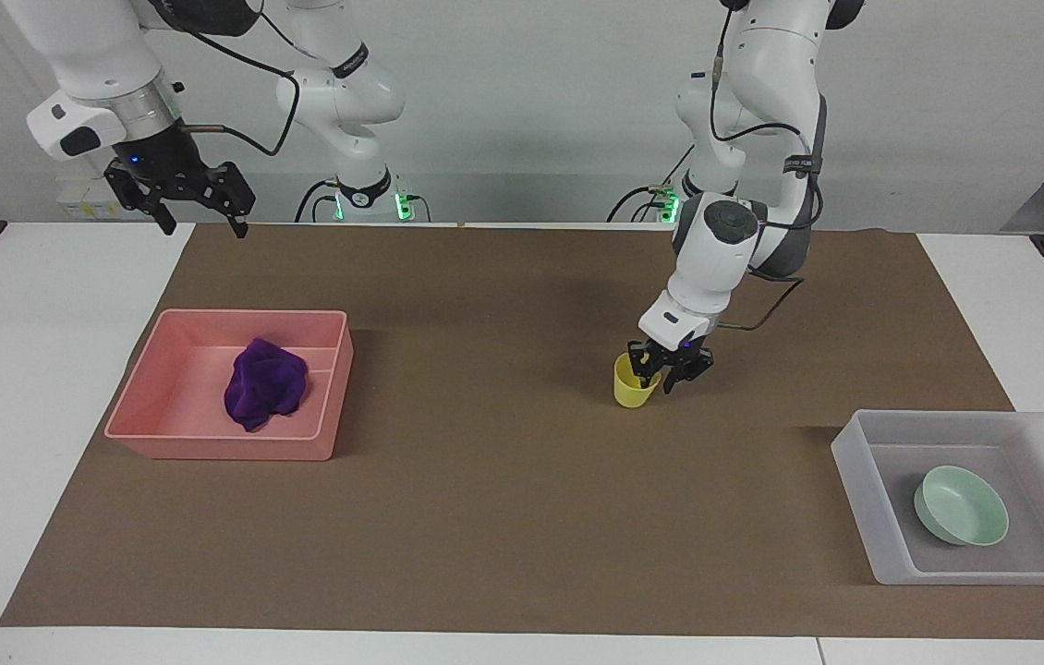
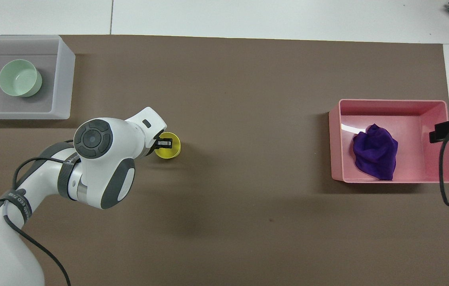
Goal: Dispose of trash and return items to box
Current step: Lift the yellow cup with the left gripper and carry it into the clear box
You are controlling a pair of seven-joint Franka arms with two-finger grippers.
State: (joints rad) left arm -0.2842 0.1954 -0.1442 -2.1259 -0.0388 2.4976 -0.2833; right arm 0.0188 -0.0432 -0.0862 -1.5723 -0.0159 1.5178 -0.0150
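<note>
Gripping looks to be the step in hand: the left gripper (image 1: 660, 371) is down at the yellow cup (image 1: 632, 386), one finger inside the rim and one outside on the side toward the left arm's end of the table. The fingers sit narrow around the wall, but whether they have actually pinched it cannot be told from either view. The cup stands upright on the brown mat (image 1: 503, 517), near the middle of the table and well apart from the box (image 1: 864, 494).

Judging progress by how things lie, more than half seems done. The green bowl (image 1: 960, 504) already rests inside the box, at the left arm's end of the table. The purple cloth (image 1: 266, 383) lies bunched in the pink tray (image 1: 208, 441) at the right arm's end, which appears to settle the trash part. What remains is this cup: secure it, lift it, carry it to the box and set it in beside the bowl.

The right gripper (image 1: 197, 200) waits in the air above the table edge near the tray, fingers spread and holding nothing.
</note>
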